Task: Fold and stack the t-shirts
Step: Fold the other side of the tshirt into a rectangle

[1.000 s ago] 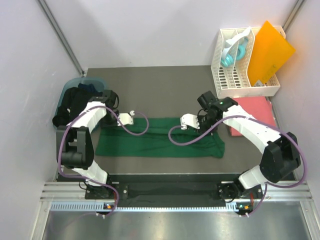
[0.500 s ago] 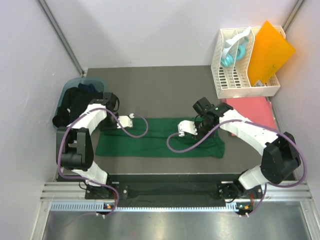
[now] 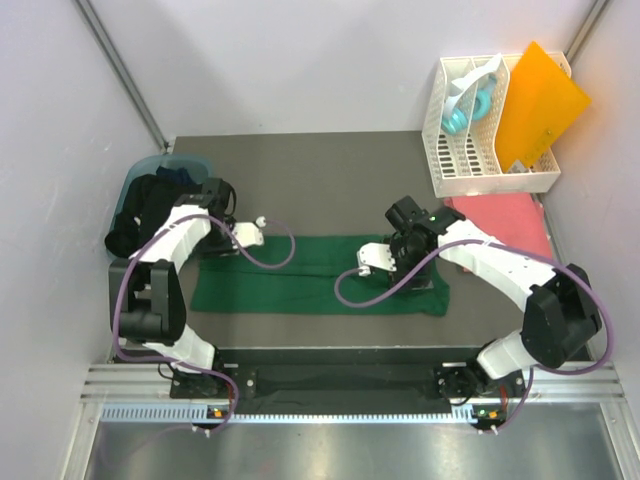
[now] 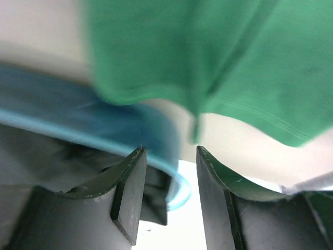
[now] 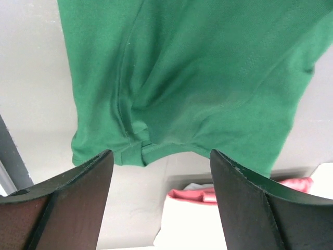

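The left gripper [image 4: 169,156] and right gripper [image 5: 161,156] are seen parted and empty over the dark green cloth t-shirt [image 3: 300,285], laid as a long band on the grey table [image 3: 330,170]. One coral pink t-shirt [image 3: 505,215] is folded aside; dark t-shirts [image 3: 140,215] are judged unfolded.

The left pincer [image 3: 247,232] and right pincer [image 3: 372,258] have opened, releasing the green t-shirt [image 3: 310,275]; the left pincer has stayed in about the same place.

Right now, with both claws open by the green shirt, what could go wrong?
The left claw and right claw hold nothing, so the folded green shirt might flop open. The purple cables loop across the shirt and could drag it crooked when the arms move. The left claw sits close to the blue bin and might bump it.
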Controlling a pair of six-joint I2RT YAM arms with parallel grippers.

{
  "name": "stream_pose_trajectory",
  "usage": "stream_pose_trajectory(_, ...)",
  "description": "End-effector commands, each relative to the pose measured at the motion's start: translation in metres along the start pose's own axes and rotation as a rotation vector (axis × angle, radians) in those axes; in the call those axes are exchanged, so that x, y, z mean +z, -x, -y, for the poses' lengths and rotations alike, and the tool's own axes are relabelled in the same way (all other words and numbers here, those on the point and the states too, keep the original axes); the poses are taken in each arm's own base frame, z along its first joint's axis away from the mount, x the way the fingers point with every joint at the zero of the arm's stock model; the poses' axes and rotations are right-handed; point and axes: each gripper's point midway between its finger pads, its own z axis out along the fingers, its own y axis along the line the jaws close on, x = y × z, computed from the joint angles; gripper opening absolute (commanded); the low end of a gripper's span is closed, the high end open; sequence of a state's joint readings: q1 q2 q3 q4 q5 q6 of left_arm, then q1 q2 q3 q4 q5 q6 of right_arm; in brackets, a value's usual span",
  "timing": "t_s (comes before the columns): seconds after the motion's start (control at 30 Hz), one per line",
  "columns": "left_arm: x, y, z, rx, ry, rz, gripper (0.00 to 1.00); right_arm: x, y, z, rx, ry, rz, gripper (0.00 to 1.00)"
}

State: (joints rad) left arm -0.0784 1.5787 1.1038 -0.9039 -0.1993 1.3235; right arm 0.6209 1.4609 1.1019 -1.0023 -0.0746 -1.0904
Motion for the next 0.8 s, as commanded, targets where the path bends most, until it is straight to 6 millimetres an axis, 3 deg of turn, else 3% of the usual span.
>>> stream_pose_trajectory(0.0,-0.035,0.015,-0.052,-0.127,0.185,0.116,0.49,-0.035,0.024,0.032,0.025,-0.124,0.115,0.75)
stream_pose_trajectory(0.2,-0.039,0.02,-0.065,-0.124,0.238,0.149,0.49,-0.056,0.05,0.05,0.113,-0.092,0.263,0.79)
stream_pose_trajectory(0.4,-0.024,0.028,-0.06,-0.129,0.193,0.15,0.46,-0.018,0.055,0.059,0.137,0.007,0.268,0.73)
stream_pose_trajectory(0.53,-0.019,0.029,-0.054,-0.122,0.186,0.149,0.45,0.008,0.058,0.076,0.144,0.032,0.261,0.72)
stream_pose_trajectory(0.77,-0.005,0.026,-0.039,-0.096,0.156,0.128,0.4,0.02,0.069,0.106,0.138,0.027,0.285,0.71)
